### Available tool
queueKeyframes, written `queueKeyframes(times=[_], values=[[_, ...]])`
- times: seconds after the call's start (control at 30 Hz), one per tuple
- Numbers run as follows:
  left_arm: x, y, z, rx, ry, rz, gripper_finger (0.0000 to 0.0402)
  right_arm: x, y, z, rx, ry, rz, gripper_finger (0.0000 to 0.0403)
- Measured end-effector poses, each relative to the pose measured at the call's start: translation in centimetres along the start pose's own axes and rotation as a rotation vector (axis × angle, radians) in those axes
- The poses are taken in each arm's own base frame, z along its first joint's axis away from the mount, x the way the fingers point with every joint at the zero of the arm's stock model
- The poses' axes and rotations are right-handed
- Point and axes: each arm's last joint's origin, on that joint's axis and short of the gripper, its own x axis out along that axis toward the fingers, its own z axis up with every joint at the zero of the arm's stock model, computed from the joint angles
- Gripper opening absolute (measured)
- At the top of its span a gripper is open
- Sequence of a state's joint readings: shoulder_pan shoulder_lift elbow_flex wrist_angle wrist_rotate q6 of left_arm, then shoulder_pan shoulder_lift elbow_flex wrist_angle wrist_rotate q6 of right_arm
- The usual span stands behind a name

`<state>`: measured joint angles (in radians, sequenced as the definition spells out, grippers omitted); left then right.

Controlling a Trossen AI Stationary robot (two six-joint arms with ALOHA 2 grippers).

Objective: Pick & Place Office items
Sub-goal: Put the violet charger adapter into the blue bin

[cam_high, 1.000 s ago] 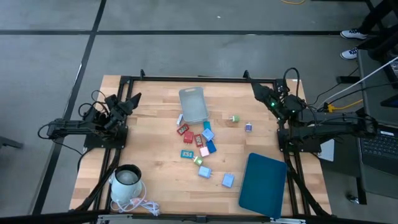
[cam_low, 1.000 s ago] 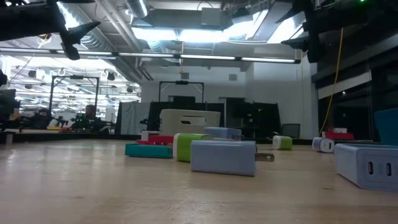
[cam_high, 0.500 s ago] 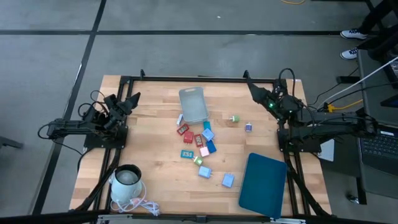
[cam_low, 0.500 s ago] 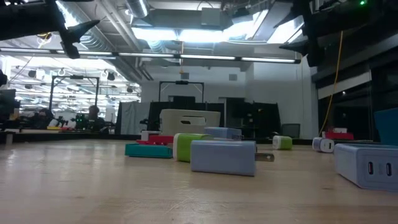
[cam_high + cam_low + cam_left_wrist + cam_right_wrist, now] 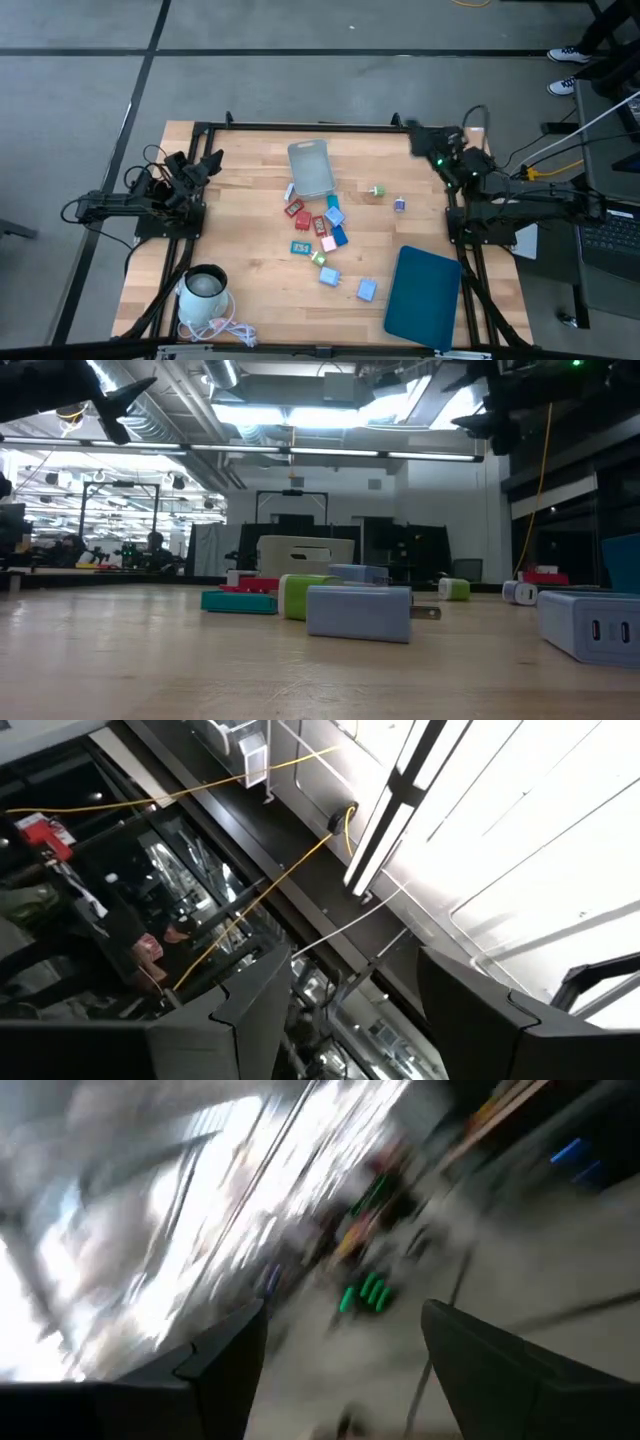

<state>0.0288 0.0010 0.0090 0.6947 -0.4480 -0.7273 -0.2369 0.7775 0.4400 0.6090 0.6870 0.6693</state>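
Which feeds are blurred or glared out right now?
Right wrist view: heavily motion-smeared, only the right gripper fingers read clearly. Left wrist view: sharp, but bright ceiling lights glare past the left gripper. Low view: nearby light blue charger sharp. High view: evenly lit, clear.

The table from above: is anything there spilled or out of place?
The small coloured office pieces lie scattered loose mid-table, none inside the translucent grey rectangular bin or on the dark-teal flat tray. A white kettle with a tangled cord sits at one corner.

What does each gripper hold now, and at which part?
Nothing is held. The left gripper and the right gripper are both open and empty, raised near the table's far corners.
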Motion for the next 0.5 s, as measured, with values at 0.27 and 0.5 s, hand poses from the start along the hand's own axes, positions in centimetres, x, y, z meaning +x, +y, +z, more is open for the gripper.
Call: queueKeyframes(times=[0.27,0.5], values=[[0.0,-0.5,0.8,0.084,-0.104,-0.015,0.0212,0.9,1.8,1.0,0.165,0.021,0.112,0.0271],[-0.1,-0.7,1.3,0.075,-0.167,0.007,0.0212,4.4,7.0,1.4,-0.06,0.02,0.09,0.0271]])
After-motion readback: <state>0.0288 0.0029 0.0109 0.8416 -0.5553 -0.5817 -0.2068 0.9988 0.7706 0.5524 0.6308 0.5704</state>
